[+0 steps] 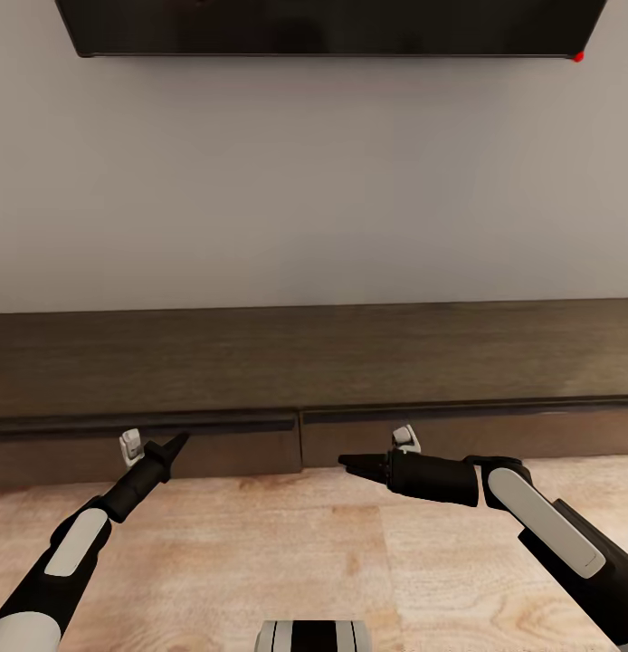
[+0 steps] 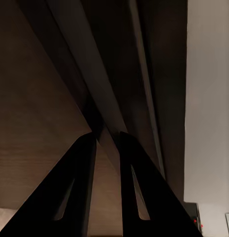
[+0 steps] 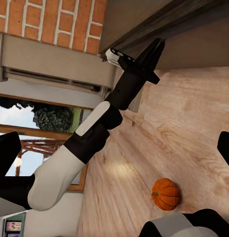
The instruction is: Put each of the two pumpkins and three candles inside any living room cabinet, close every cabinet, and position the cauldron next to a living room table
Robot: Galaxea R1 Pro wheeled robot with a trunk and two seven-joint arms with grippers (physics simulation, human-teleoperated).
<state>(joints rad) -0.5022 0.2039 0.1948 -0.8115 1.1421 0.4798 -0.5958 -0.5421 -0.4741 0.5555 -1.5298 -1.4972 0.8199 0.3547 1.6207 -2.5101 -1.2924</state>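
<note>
The cabinet runs along the wall as a long, low dark-brown unit, its two drawer fronts looking pushed in. My left gripper is shut, with its tip at the top edge of the left drawer front. In the left wrist view its fingers stand close together against the wood. My right gripper hovers in front of the right drawer, pointing left; its fingers sit wide apart, open and empty. One orange pumpkin rests on the wood floor behind the arms, near my base.
A dark TV hangs on the pale wall above the cabinet. Light wood floor spreads between the cabinet and my base. The right wrist view also catches a brick wall and a window.
</note>
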